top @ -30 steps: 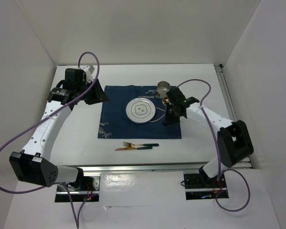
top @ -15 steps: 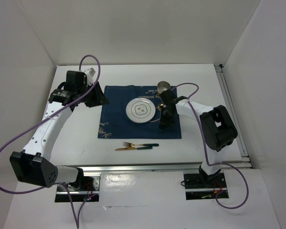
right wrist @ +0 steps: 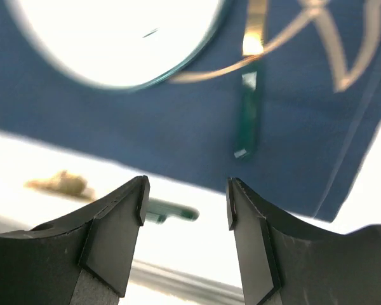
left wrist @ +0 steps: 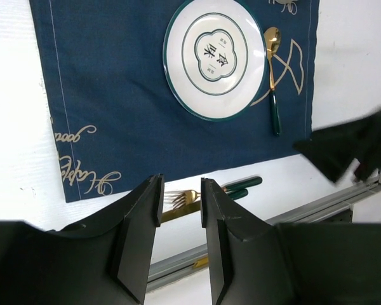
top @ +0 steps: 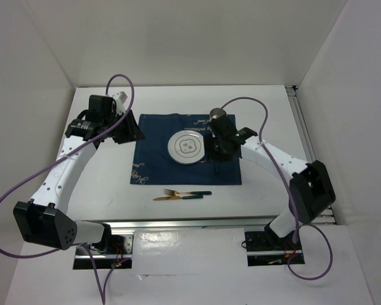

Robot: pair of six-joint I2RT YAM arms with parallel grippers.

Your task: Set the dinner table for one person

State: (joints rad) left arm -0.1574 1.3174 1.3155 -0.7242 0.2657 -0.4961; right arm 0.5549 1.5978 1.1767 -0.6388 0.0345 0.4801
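The white dinner table (top: 101, 184) carries a navy placemat (top: 153, 152) with a white plate (top: 188, 147) on it. A metal cup (top: 216, 115) stands at the mat's far right. A gold spoon with a green handle (left wrist: 272, 76) lies on the mat right of the plate (left wrist: 214, 57); its handle also shows in the right wrist view (right wrist: 249, 114). A gold fork and knife (top: 181, 194) lie on the table in front of the mat. My right gripper (top: 217, 149) hovers over the spoon, open and empty. My left gripper (top: 130, 132) is slightly open and empty, off the mat's far left corner.
Silver rails (top: 197, 223) edge the table's near side, and another rail (top: 301, 127) runs along the right. White walls stand close on the left, back and right. The fork tines (left wrist: 181, 198) show between my left fingers.
My right gripper has shifted left and a little back over the spoon while its arm swung in and back out. The left arm has barely moved.
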